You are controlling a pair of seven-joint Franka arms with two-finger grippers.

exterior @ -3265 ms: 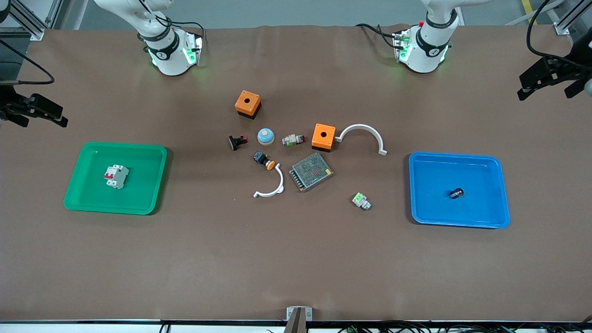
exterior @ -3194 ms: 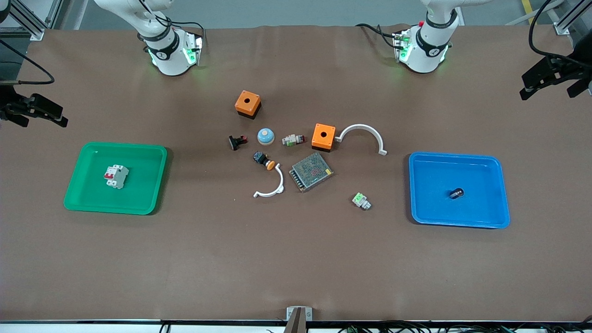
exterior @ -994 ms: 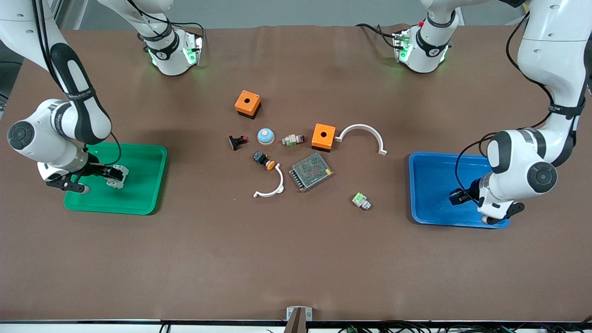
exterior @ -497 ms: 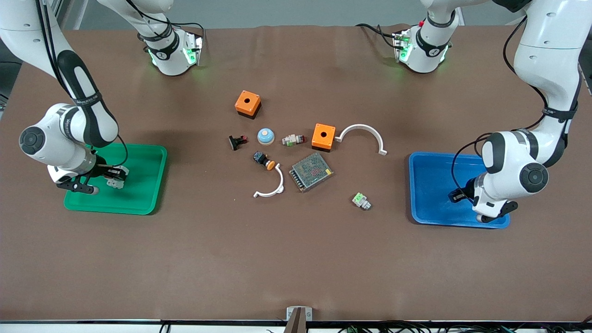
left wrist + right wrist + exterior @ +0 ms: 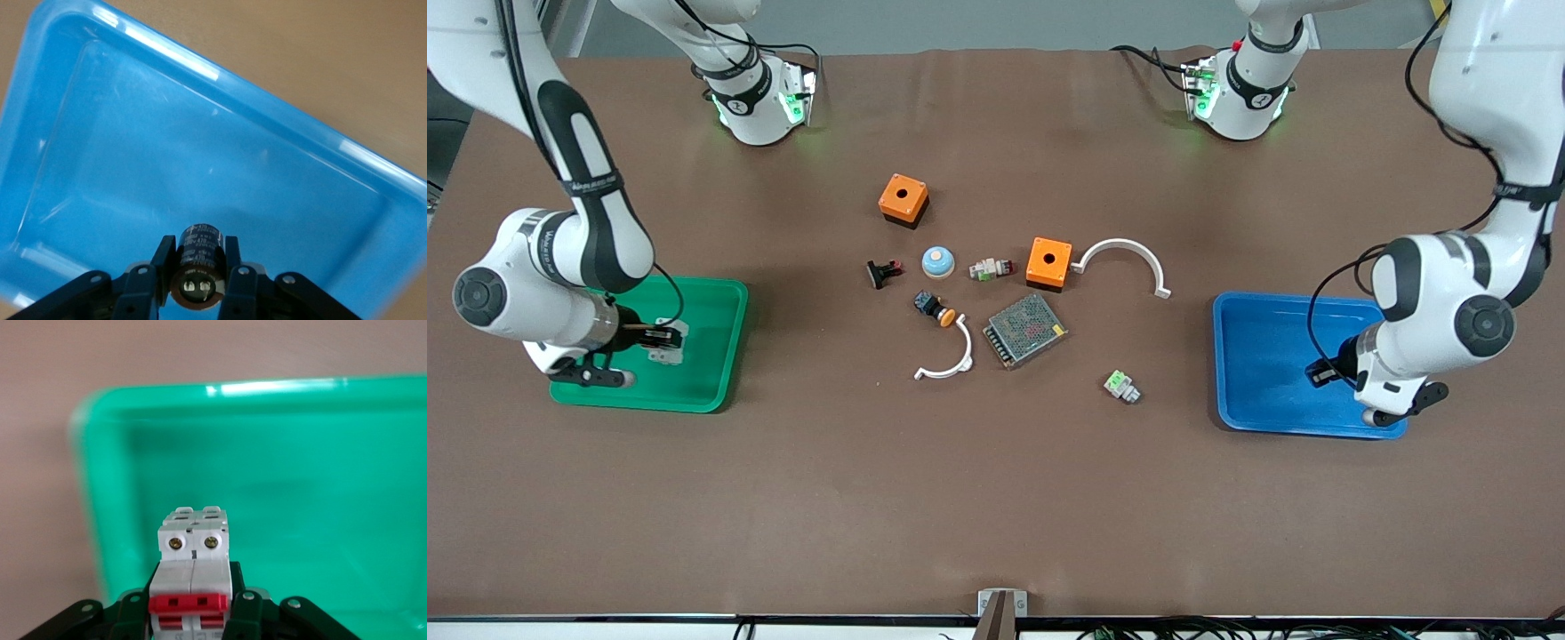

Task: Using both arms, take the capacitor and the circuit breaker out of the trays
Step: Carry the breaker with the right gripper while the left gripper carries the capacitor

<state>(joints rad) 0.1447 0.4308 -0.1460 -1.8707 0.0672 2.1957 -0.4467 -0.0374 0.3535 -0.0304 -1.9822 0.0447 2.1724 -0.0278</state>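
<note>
Front view has both grippers clamped, left gripper (image 5: pixel 195 280) on the capacitor (image 5: pixel 198 257) over the blue tray (image 5: pixel 1263 356), right gripper (image 5: pixel 192 613) on the circuit breaker (image 5: pixel 193 570) over the green tray (image 5: pixel 711 356); that tiny round capacitor could roll out of the pinch.

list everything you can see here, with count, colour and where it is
trays: 2, green at the right arm's end, blue at the left arm's end
circuit breaker: 1, grey with red lever, over the green tray
capacitor: 1, black, over the blue tray
boxes: 2, orange, mid-table
curved clips: 2, white, mid-table
mesh module: 1, silver, mid-table
dome button: 1, blue, mid-table
small parts: 4, mixed colours, mid-table
right end effector: black, shut on circuit breaker
left end effector: black, shut on capacitor
</note>
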